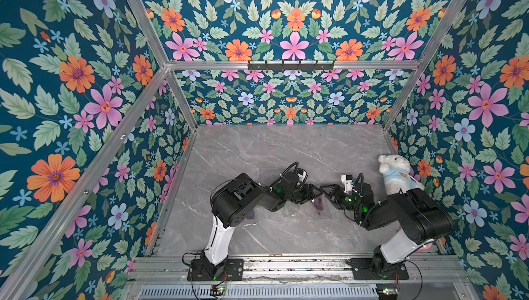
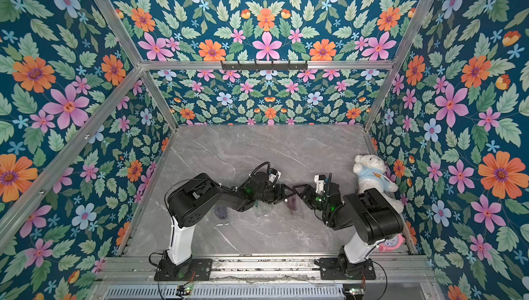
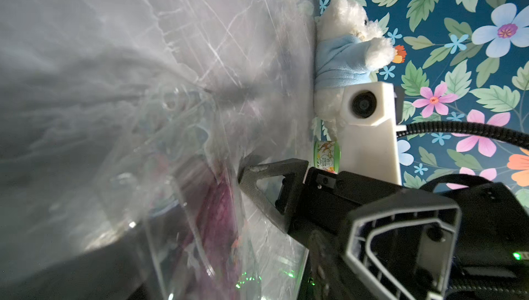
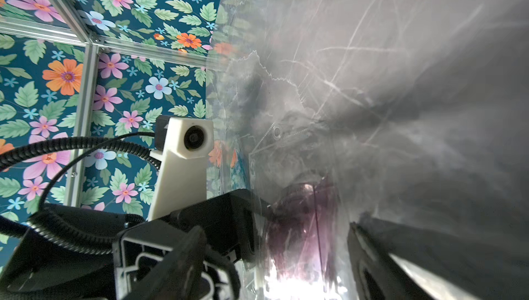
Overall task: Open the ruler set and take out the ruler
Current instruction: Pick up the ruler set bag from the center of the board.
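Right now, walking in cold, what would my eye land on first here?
The loud floral wallpaper covering the walls. Then the left arm and right arm meeting almost tip to tip in the middle over a clear ruler set, and a white teddy bear against the right wall.

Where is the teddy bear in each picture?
In a top view: teddy bear on the marble table, right edge.
In a top view: teddy bear, same spot.
Left wrist: teddy bear behind a white camera.
Right wrist: not in it.
Shared landmark: marble table.
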Motion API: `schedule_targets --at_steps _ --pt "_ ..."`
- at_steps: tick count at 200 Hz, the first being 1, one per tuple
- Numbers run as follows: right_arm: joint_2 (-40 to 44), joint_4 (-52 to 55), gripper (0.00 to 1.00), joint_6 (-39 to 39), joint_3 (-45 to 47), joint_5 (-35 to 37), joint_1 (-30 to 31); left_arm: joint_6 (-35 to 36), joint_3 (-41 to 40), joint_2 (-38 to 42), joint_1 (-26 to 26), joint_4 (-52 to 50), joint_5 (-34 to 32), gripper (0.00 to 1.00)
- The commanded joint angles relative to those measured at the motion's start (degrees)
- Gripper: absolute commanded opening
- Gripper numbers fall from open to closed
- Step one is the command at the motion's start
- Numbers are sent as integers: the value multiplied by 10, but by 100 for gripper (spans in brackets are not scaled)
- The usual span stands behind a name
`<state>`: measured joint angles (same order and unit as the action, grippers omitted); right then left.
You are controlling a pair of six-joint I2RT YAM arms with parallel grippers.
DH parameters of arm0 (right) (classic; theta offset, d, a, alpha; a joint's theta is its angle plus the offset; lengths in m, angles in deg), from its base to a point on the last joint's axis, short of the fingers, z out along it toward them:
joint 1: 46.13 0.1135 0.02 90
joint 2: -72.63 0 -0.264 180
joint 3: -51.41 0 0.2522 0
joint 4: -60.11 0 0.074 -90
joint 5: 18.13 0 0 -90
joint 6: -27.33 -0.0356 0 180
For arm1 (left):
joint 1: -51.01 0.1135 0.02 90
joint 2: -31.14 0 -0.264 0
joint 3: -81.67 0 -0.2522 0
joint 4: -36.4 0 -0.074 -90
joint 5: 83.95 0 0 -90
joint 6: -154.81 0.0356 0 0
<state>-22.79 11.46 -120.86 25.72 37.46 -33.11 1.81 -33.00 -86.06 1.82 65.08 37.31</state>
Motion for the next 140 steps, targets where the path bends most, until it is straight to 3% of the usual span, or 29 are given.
schedule_targets --at_steps 1,16,76,109,140 --pt "-15 25 78 -34 5 -2 6 -5 -2 -6 0 -73 -8 60" --pt "-2 40 77 -28 -1 0 7 -5 -3 -6 0 -73 -8 52" --pt "180 351 79 75 -52 50 15 -5 -2 -8 2 -72 -8 26" --pt "243 434 81 96 -64 66 14 -6 3 -11 4 -69 -5 9" --pt "275 474 81 104 -65 71 15 -5 2 -10 6 -62 -2 6"
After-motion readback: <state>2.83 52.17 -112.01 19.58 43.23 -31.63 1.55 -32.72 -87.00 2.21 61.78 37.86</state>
